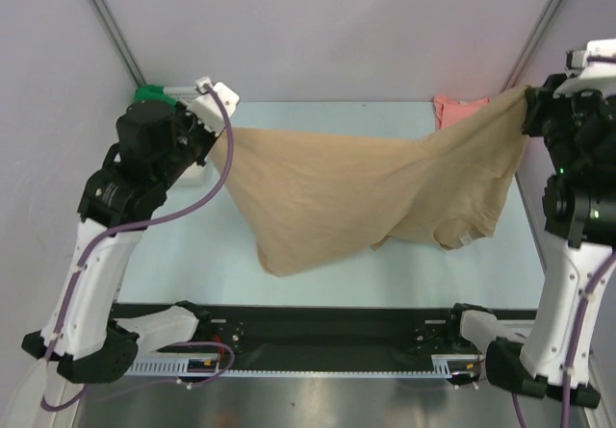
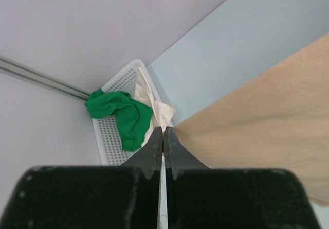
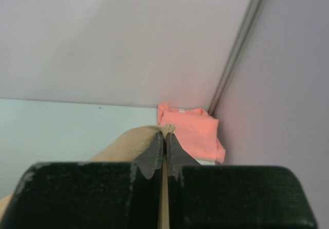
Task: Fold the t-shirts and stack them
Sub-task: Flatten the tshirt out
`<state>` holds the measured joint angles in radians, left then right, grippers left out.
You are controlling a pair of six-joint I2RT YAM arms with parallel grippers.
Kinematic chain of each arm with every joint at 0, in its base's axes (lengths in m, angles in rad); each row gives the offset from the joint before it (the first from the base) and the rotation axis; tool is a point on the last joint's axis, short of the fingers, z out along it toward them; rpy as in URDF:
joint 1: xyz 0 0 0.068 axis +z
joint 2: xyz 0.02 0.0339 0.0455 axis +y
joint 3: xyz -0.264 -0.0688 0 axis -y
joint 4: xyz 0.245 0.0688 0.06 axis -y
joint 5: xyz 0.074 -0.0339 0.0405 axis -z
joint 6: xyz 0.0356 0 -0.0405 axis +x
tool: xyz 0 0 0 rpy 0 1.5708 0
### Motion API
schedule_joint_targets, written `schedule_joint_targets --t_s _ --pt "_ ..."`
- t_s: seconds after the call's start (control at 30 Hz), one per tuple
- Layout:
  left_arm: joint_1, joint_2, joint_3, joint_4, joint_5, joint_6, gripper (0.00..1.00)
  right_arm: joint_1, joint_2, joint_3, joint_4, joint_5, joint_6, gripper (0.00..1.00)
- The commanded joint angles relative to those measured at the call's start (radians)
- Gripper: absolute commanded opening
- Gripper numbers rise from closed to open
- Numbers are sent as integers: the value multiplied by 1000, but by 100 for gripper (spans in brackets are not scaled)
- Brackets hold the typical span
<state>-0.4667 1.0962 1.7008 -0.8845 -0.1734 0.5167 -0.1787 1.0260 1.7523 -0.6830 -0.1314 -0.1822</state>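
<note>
A tan t-shirt (image 1: 356,192) hangs stretched in the air between both arms, its lower part sagging toward the pale blue table (image 1: 192,255). My left gripper (image 1: 219,125) is shut on the shirt's left corner; the tan cloth (image 2: 257,121) runs off to the right of the closed tips (image 2: 164,131). At the right, my right gripper (image 1: 527,101) is shut on the other corner, a tan hem (image 3: 136,139) bunched at the tips (image 3: 165,135). A folded salmon pink t-shirt (image 3: 193,128) lies in the back right corner (image 1: 452,109). A green t-shirt (image 2: 123,113) and cream cloth (image 2: 154,105) sit in the basket.
A white lattice basket (image 2: 110,139) stands at the back left corner by the wall (image 1: 183,89). Grey walls close the back and both sides. A black rail (image 1: 327,337) runs along the near edge between the arm bases.
</note>
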Motion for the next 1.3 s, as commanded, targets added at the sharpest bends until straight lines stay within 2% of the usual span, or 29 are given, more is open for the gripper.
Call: schedule_joint_targets --t_s 0.0,0.2,0.37,0.5,0.7,0.83,1.0,1.27 --pt "25 59 39 96 -61 19 0 -4 138 42 85 -40 58 0" --pt "31 200 138 225 -74 11 0 -5 281 160 120 -60 92 0" --pt "31 212 259 210 -15 66 0 -8 307 309 122 -31 69 0" --pt "31 122 245 219 2 95 0 -8 240 346 105 -19 40 0" --pt "31 -48 183 208 52 127 0 -8 105 412 -18 24 24 0" --pt "31 -98 217 188 66 163 1 -8 34 431 -27 73 10 0" --pt "31 -85 249 174 29 174 1 -8 40 441 0 102 9 0" --pt "43 -19 135 254 -70 164 0 -8 115 276 187 36 -13 0"
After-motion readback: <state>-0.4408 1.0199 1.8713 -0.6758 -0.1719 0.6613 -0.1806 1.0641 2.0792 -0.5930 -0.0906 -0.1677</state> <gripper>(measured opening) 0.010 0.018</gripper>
